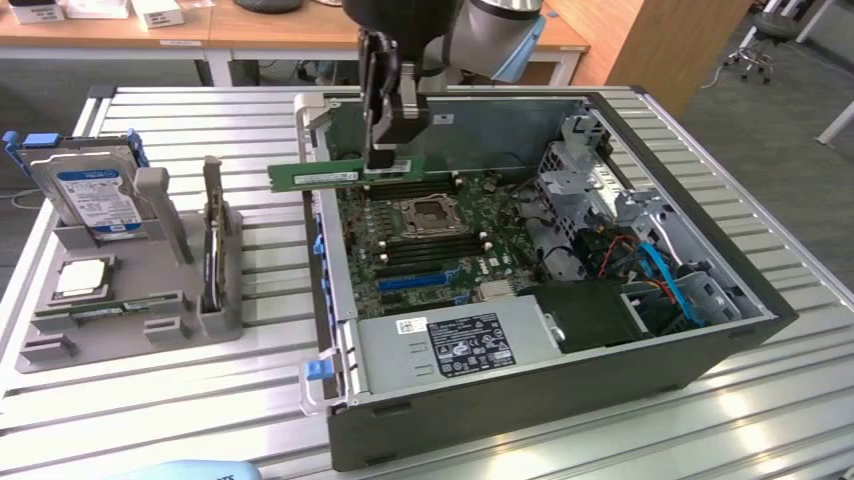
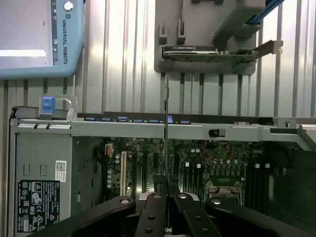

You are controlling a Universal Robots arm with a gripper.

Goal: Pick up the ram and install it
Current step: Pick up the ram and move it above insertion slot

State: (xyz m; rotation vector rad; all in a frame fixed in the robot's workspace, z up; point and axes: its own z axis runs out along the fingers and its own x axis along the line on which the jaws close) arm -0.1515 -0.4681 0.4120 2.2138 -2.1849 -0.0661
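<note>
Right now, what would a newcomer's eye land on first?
The gripper, shut on the green ram and holding it roughly level above the open computer case and its motherboard. Next, the grey holder on the exterior view's left, with a blue-labelled hard drive standing in it.

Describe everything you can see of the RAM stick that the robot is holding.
The ram is a long, narrow, thin green circuit board with a pale label strip along its face. It hangs level and on edge in the air, partly over the motherboard and partly past the side wall of the open computer case, seated in no slot. The gripper is shut on it near its end toward the exterior view's right; nothing else touches it. In the wrist view it appears edge-on, as a thin line.
</note>
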